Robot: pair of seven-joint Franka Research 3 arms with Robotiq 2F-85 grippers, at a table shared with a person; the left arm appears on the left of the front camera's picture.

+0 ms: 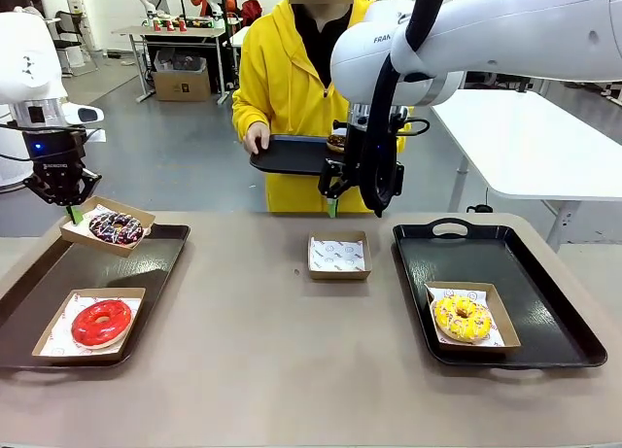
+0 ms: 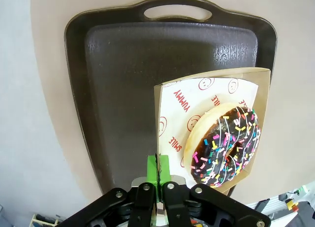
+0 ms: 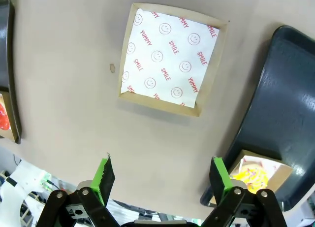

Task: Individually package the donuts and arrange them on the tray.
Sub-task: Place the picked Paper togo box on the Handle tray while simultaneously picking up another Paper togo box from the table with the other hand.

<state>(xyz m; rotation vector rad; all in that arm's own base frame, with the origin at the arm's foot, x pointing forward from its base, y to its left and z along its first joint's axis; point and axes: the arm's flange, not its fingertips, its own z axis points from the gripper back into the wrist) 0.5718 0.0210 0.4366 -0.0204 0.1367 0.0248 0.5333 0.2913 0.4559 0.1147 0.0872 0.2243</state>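
Tan and bare in the middle, the table (image 1: 253, 370) carries a black tray at each end. On the left tray (image 1: 160, 263), the red donut (image 1: 101, 322) lies flat in a paper-lined box at the near end, icing up and hole facing the ceiling.

The left gripper (image 1: 73, 213) points down over the far end of that tray, its jaws closed on the edge of a second box (image 1: 138, 215). In the left wrist view the green pads (image 2: 152, 170) pinch the cardboard rim together with the printed paper. The sprinkled chocolate donut (image 2: 226, 144) rests in this box, icing up, on the side away from the pads. The box hangs above the tray. As a ring, the donut has no long axis.

An empty box (image 1: 339, 256) sits alone at the table's centre. The right gripper (image 3: 162, 180) hangs above it, jaws wide apart and holding nothing, fingers pointing down at the table.

On the right tray (image 1: 544, 302), the yellow donut (image 1: 463, 317) lies flat in its own box at the near end.

Across the table, a person (image 1: 282, 69) in a yellow hooded top holds a small tray (image 1: 292, 156). The brown donut (image 1: 337, 142) on it is partly hidden behind the right arm.
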